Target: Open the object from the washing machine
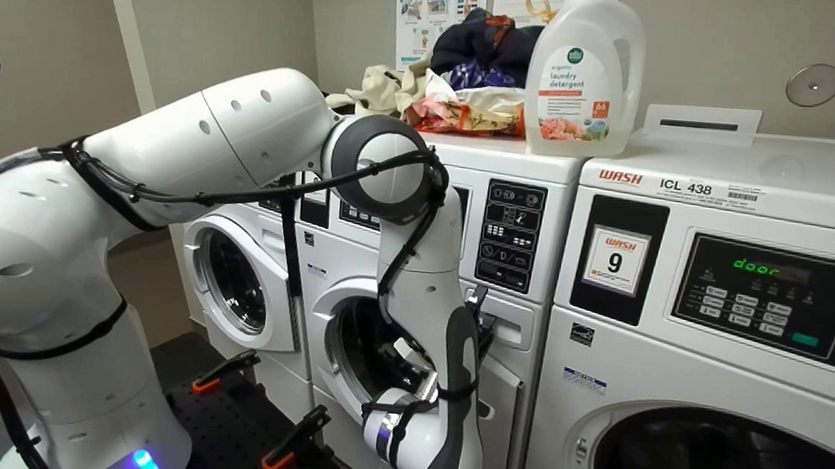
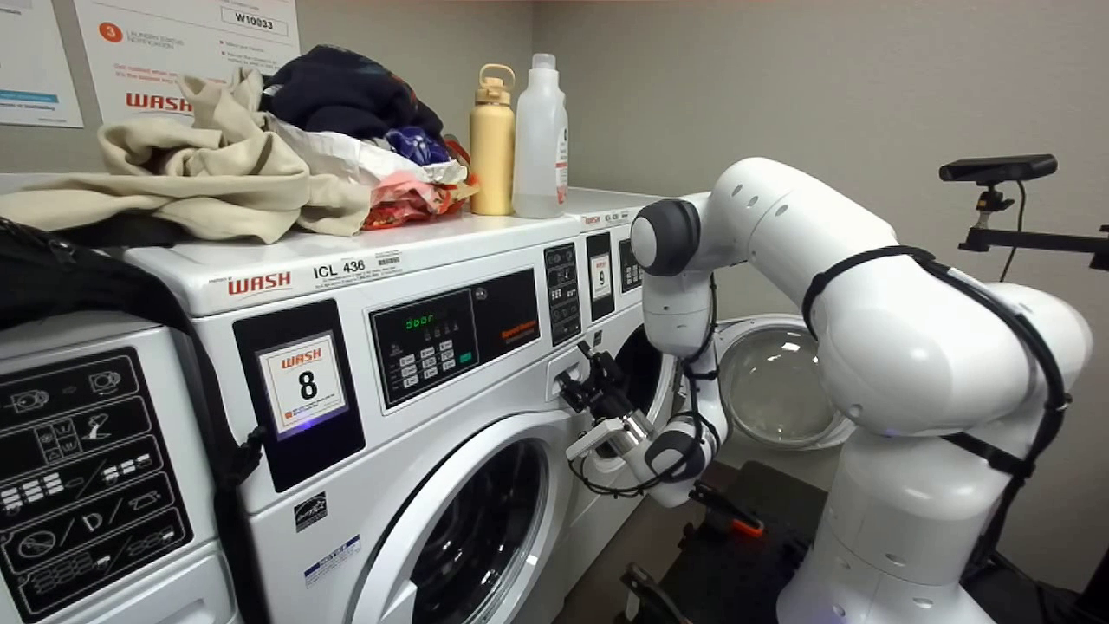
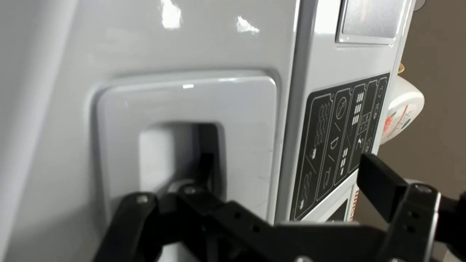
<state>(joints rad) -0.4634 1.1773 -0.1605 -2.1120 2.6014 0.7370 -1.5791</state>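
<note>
The washing machine is the white front-loader with an "8" sticker, and its round glass door looks shut. In an exterior view its door is partly behind the arm. Its small drawer front has a square recess in the wrist view; the drawer also shows in an exterior view. My gripper is open at this drawer, also in both exterior views. One finger reaches into the recess; the other stands apart, in front of the dark label. Contact inside the recess is hidden.
The washer with the "9" sticker stands beside it, its door swung open. A detergent bottle, a yellow bottle and piled clothes sit on top. A black strap hangs down the front.
</note>
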